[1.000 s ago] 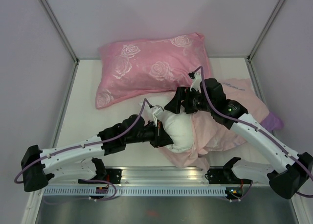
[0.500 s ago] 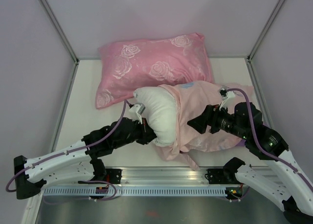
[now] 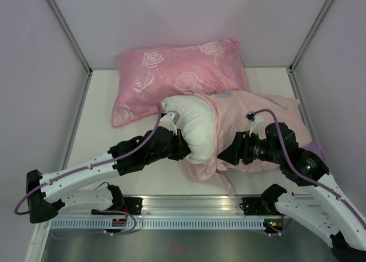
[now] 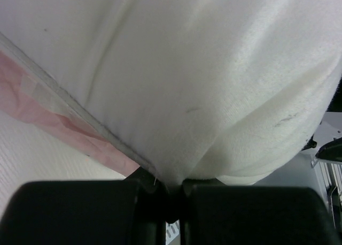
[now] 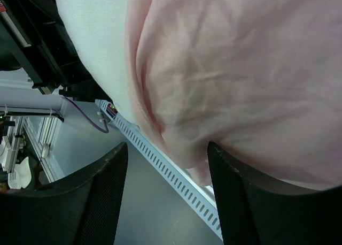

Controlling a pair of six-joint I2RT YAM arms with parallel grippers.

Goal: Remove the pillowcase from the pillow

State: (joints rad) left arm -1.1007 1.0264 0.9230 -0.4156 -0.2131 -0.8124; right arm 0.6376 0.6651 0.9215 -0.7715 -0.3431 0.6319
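The white pillow (image 3: 194, 127) stands up on the table, its left half bare. Its right half sits inside the pale pink, inside-out pillowcase (image 3: 251, 122). My left gripper (image 3: 184, 149) is shut on a pinch of the pillow's lower left edge. In the left wrist view, white pillow (image 4: 203, 68) cloth runs down into the closed left gripper (image 4: 173, 187), with the pillowcase (image 4: 48, 116) showing as a pink strip at the left. My right gripper (image 3: 224, 155) is open, against the pillowcase's front. In the right wrist view, a bulge of pillowcase (image 5: 240, 68) hangs between the spread fingers of the right gripper (image 5: 166, 148).
A pink rose-patterned pillow (image 3: 177, 79) lies at the back of the table, touching the pillowcase's far edge. A slotted metal rail (image 3: 189, 222) runs along the near edge between the arm bases. Lilac walls close off the left, back and right sides.
The left gripper still holds the pillow upright and more white now shows. The right arm has left the pillow's top, swung right and come in against the pillowcase.
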